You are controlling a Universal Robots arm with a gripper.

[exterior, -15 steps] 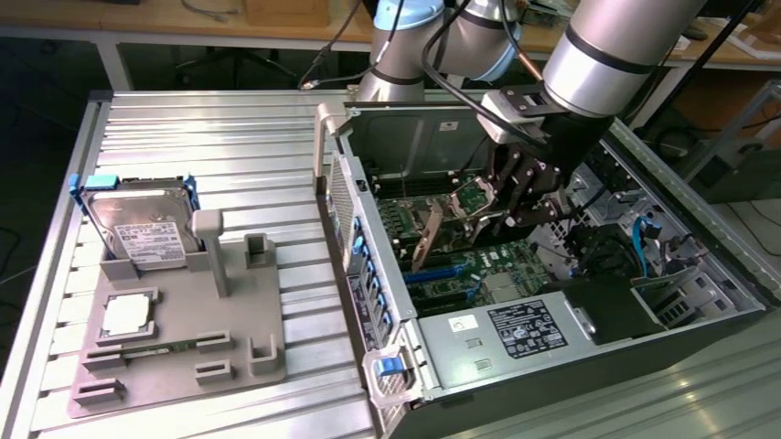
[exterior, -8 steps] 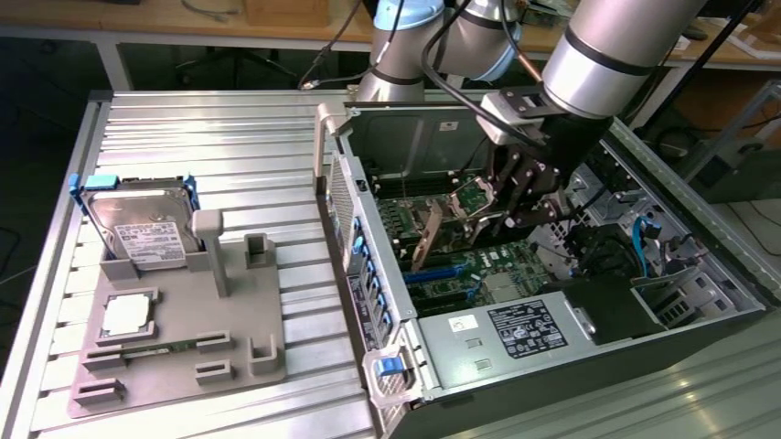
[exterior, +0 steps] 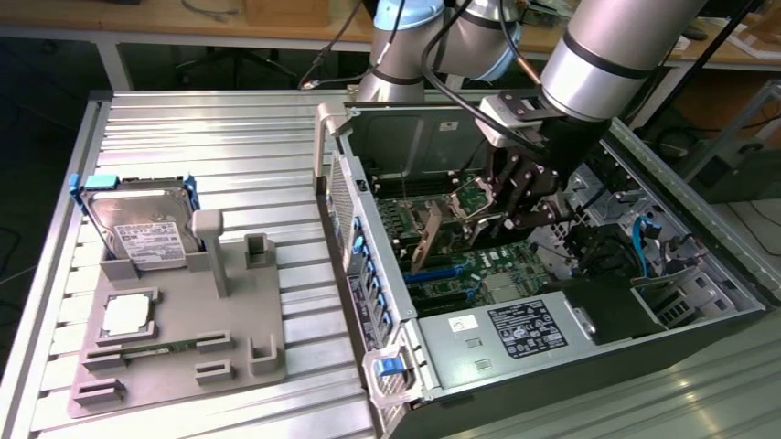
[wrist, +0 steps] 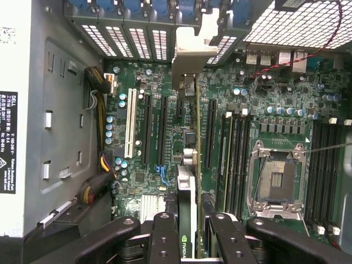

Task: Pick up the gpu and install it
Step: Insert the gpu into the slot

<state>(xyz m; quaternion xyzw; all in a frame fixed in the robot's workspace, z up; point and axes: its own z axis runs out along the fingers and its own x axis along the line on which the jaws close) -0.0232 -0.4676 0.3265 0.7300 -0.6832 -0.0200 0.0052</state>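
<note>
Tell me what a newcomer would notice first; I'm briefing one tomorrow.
The open computer case stands at the exterior view's right. Inside, the end effector grips the gpu edge-on above the motherboard. On the exterior view's left, a hard drive sits in a grey fixture.

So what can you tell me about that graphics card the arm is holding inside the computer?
The gpu is a thin green circuit board seen edge-on, with a silver metal bracket at the end away from the gripper. The gripper's black fingers clamp it from both sides. It stands on edge over the motherboard, in line with the long slots. Whether it is seated in one I cannot tell.
</note>
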